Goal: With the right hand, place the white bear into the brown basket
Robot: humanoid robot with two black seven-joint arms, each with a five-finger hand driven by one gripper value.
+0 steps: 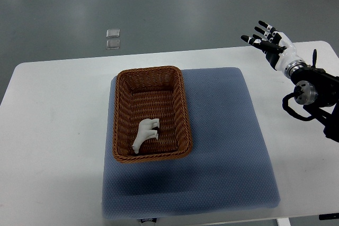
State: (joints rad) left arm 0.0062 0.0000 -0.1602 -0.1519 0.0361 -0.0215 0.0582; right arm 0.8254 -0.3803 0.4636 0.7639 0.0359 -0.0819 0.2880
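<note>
Top view: the right hand [267, 41] hangs over the far right corner of the table [53, 109], its arm coming in from the right edge. The fingers [263, 26] are spread and hold nothing; the palm faces roughly left and away from the robot.

The bear [145, 134] lies well apart from that hand, to its left and nearer the robot. It is already inside the basket [183, 112], lying on the woven floor in the near half, close to the near wall. Its long axis runs on a slant, head toward the near left corner, rump toward the far right. Whether it stands on its legs or lies on its side I cannot tell for sure; it looks tipped on its side.

The basket sits on a blue mat [228, 130], its long side running away from the robot, with open mat between its right wall and the hand.

No left hand shows anywhere, so the right one is the only hand near the work.

Judging from how things lie, the placing appears done: bear in basket, hand empty and clear of both. What remains is likely only for the arm to settle out of the way.
</note>
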